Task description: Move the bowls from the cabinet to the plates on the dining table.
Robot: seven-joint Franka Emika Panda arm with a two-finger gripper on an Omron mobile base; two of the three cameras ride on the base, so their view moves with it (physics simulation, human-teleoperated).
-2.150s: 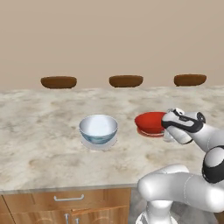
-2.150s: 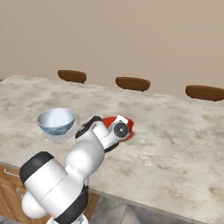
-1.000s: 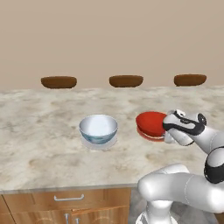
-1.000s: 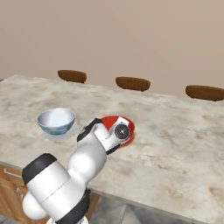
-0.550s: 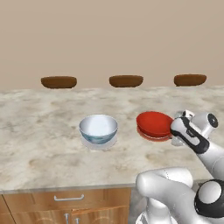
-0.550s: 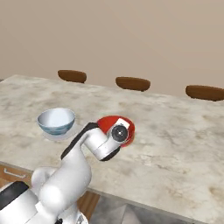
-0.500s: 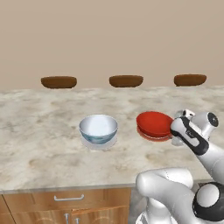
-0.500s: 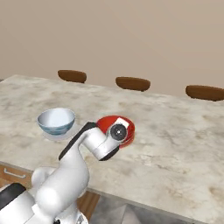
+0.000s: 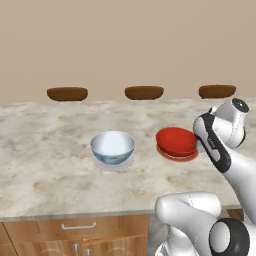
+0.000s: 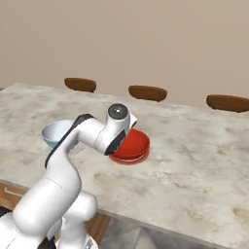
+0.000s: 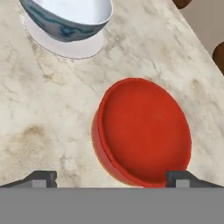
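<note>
The gripper (image 11: 111,177) stands wide open and empty, its fingertips (image 11: 43,177) apart, one above the red bowl's rim and the other above bare table, touching nothing. Two bowls sit on two plates on the table (image 9: 45,175): the red bowl on the red plate (image 9: 176,156), the white bowl (image 9: 113,146) on the pale plate (image 11: 65,46). Three brown chair backs stand behind the far edge.

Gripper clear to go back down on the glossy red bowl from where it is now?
Probably yes. The gripper hangs open above the glossy red bowl, its fingertips spread about as wide as the rim. Nothing lies between them. The patterned white bowl sits apart on its pale plate.
</note>
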